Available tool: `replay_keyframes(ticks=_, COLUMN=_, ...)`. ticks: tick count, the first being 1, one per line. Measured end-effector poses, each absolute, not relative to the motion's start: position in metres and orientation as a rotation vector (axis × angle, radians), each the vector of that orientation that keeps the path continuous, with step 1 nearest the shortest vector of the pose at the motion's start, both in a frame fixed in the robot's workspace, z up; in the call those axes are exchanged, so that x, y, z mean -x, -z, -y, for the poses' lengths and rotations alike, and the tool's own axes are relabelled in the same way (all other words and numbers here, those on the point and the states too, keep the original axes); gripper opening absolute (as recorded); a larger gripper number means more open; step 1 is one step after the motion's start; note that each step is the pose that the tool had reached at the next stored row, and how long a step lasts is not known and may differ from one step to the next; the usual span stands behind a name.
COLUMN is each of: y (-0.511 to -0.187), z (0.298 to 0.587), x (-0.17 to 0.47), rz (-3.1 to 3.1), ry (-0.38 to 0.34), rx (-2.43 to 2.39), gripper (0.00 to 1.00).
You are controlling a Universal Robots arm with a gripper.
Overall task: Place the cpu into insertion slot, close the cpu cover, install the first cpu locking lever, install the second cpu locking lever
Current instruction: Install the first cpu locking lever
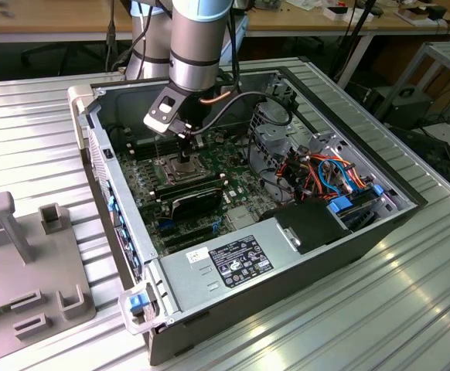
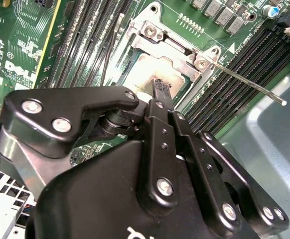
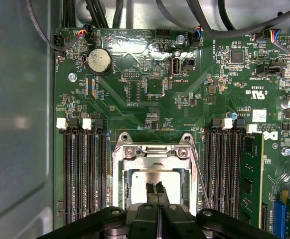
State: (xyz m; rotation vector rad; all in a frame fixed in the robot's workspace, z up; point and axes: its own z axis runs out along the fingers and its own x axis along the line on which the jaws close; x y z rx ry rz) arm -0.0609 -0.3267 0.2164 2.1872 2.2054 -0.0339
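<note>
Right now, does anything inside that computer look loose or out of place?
Yes: a thin locking lever juts out from a corner of the cpu cover, slanting over the memory slots instead of lying latched beside the cover. Nothing looks spilled or broken.

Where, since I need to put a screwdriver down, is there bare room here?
Bare ribbed table lies on the exterior view's right of the computer case, plus a narrow strip between case and grey fixture. Inside is crowded: gripper at the cpu, cables.

Silver-grey arm [image 1: 198, 46] with a blue joint cap [image 1: 202, 6], black cable [image 1: 247, 103], and black claw [image 3: 155, 189] with silver screws [image 2: 165, 186].
</note>
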Motion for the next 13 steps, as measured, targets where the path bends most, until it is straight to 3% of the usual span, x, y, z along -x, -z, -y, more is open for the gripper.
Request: replay_keyframes(ticks=13, y=-0.2218, z=0.3267, x=0.0613, rz=-2.314, ry=0.030, rx=-2.071, gripper=0.11)
